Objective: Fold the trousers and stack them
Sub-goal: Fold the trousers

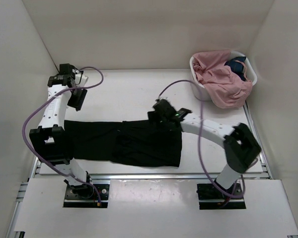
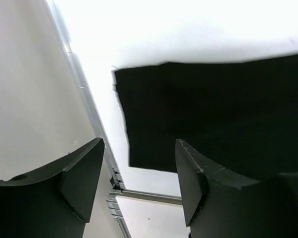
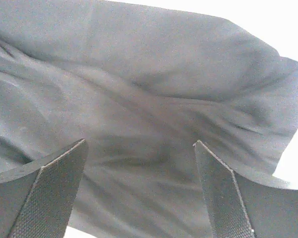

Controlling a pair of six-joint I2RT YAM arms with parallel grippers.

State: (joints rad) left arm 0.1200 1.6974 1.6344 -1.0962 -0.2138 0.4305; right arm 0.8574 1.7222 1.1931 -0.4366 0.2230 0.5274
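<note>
You had the black trousers (image 1: 124, 143) laid lengthwise on the near bench (image 1: 129, 94), apparently leg over leg. The crosswise folds and the stacking looked undone. Left pincer (image 2: 139, 142) and right pincer (image 3: 139, 143) both hung spread, holding nothing. White walls enclosed the bench, with a laundry basket (image 1: 252, 74) far right.
</note>
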